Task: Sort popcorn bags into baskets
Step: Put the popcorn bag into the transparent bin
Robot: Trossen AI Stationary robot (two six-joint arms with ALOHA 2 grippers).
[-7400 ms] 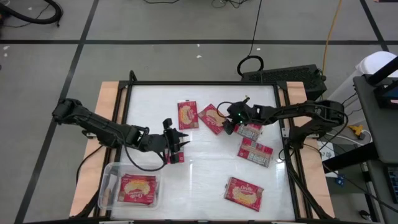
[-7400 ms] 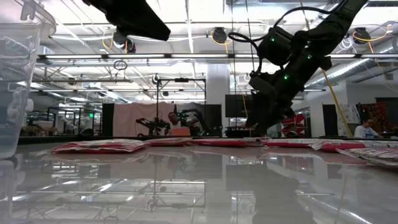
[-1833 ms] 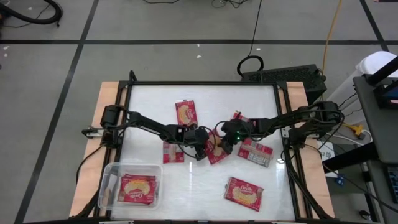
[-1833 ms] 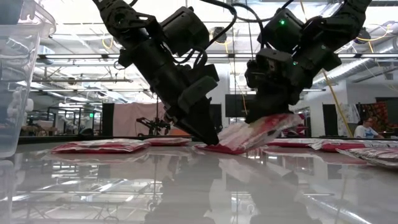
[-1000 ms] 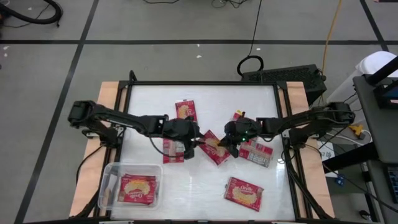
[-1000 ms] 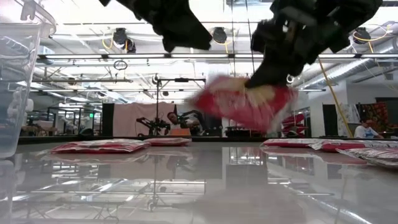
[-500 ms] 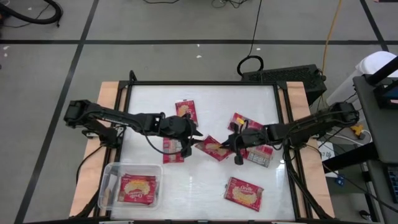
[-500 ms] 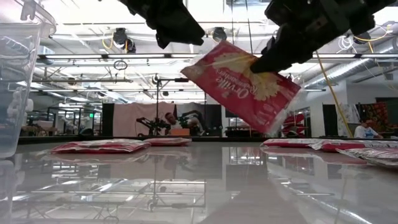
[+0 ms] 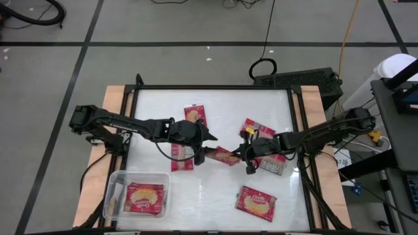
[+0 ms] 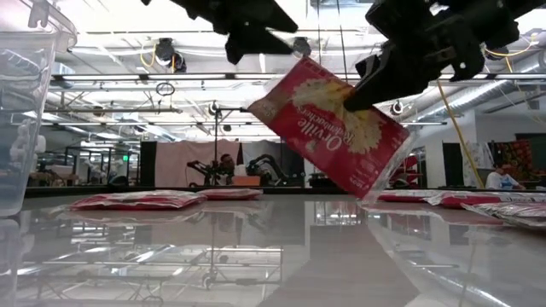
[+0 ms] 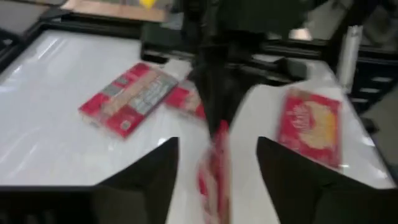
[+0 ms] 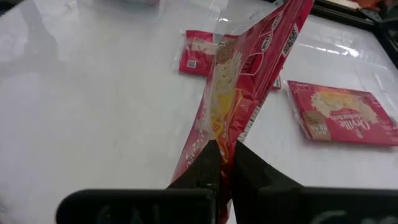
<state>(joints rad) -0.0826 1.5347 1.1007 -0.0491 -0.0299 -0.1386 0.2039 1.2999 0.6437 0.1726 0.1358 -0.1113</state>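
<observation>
Popcorn bag (image 10: 329,128) hangs airborne — low view — pinched by right end effector (image 10: 363,88).

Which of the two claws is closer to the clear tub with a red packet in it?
The left. The left gripper hangs open over the table's middle, up and to the right of the tub. The right gripper is farther right, shut on a packet.

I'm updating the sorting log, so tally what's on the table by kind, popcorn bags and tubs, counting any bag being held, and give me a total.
popcorn bags: 7
clear tub: 1
Total: 8
</observation>
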